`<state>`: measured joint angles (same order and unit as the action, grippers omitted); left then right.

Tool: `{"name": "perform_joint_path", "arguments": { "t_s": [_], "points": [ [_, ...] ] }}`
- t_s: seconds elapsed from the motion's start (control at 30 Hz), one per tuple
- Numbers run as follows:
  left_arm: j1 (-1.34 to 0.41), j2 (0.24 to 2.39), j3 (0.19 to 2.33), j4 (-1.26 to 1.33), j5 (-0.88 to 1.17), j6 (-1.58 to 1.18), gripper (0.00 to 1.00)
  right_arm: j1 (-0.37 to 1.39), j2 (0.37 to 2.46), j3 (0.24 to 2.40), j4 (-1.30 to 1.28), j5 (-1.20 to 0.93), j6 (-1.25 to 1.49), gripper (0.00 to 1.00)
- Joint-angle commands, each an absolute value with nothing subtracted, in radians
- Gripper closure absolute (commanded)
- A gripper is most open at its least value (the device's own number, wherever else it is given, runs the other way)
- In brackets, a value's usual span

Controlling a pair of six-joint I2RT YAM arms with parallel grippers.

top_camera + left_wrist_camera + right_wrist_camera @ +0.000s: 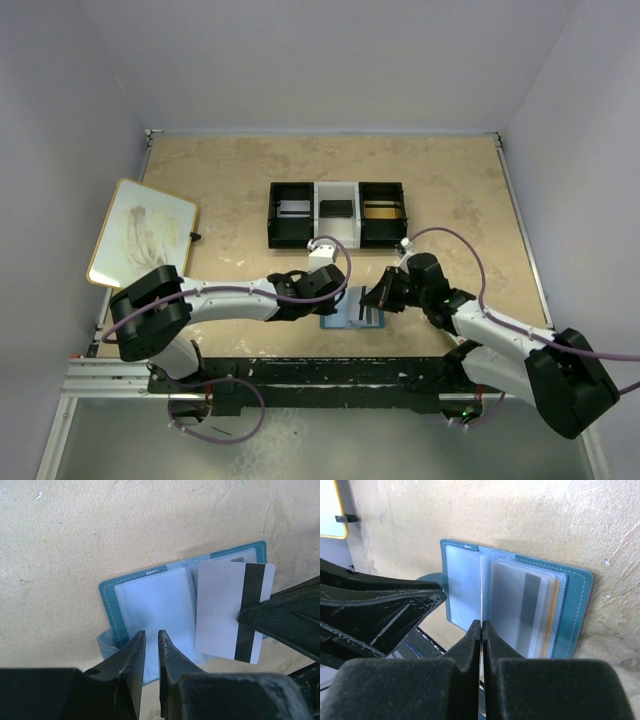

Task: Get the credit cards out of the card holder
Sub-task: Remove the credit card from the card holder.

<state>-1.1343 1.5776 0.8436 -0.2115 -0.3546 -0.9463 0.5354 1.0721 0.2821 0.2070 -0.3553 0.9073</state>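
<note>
Only left wrist shows the grey card point(220, 605) face-on, right hand point(481, 626) pinching it; left hand point(151, 633) barely ajar, empty.

Compartment tray point(337, 238), yellow-edged board point(141, 233)

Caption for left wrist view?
Right gripper holds a striped grey-white card over the open card holder, left gripper at its edge.

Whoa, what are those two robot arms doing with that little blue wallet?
They are taking cards out of it. The blue wallet lies open on the table. The left gripper, fingers slightly apart, sits over its left half, seemingly pinning it down. The right gripper is shut on a grey-white card with a black stripe, which looks pulled free above the right half. More cards sit in the sleeves.
</note>
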Motion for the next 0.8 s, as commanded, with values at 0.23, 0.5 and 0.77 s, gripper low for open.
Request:
{"name": "perform_joint_path", "arguments": {
  "t_s": [0.23,0.5,0.77],
  "points": [
    [-1.138,1.505,0.823,-0.16,-0.38,-0.923,0.8,0.533,0.94,0.325,0.113,-0.265,0.89,1.0],
    [-1.128,1.441,0.827,-0.232,-0.455,-0.894,0.59,0.533,0.929,0.311,0.251,-0.286,0.878,1.0],
    [-1.006,1.326,0.843,-0.349,-0.511,-0.814,0.37,0.534,0.859,0.298,0.399,-0.289,0.845,1.0]
  ]
}}
